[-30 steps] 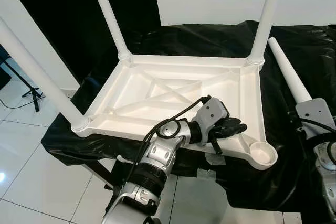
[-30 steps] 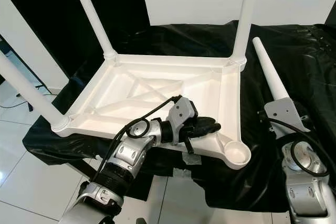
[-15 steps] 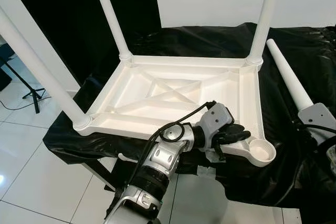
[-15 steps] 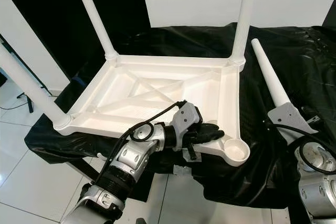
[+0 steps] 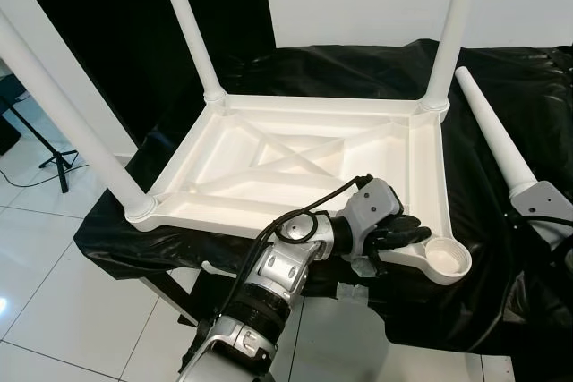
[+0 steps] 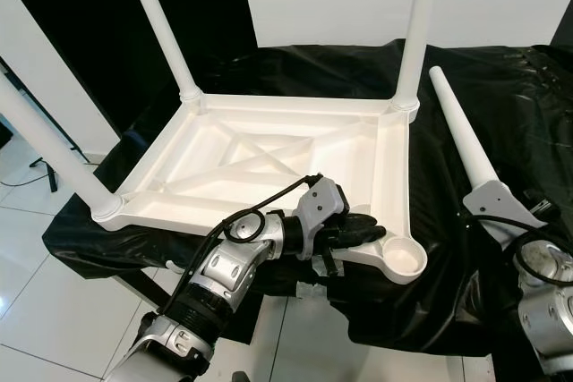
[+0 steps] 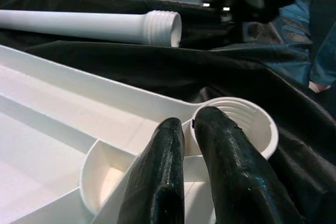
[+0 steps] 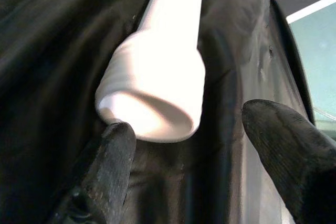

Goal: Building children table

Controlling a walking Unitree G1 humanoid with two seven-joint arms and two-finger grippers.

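Observation:
The white tabletop (image 5: 295, 154) lies upside down on a black-draped stand, with three white legs (image 5: 183, 24) screwed in and standing up. Its near right corner has an empty threaded socket (image 5: 447, 261). A loose fourth leg (image 5: 491, 136) lies on the cloth to the right, threaded end towards me. My left gripper (image 5: 407, 237) rests on the near rim beside the socket, its fingers (image 7: 168, 145) pinched on a thin rib of the rim. My right gripper (image 8: 188, 121) is open, one finger on each side of the loose leg's threaded end (image 8: 157, 87), not touching it.
The black sheet (image 5: 501, 69) covers the stand and hangs over its edges, bunched on the right. White floor tiles (image 5: 54, 292) lie below and to the left. A tripod foot (image 5: 54, 163) stands at the far left, a dark door (image 5: 116, 6) behind.
My left gripper has slid along the near rim towards the empty socket. My right arm has drawn back towards the lower right. The tabletop and the loose leg stay put.

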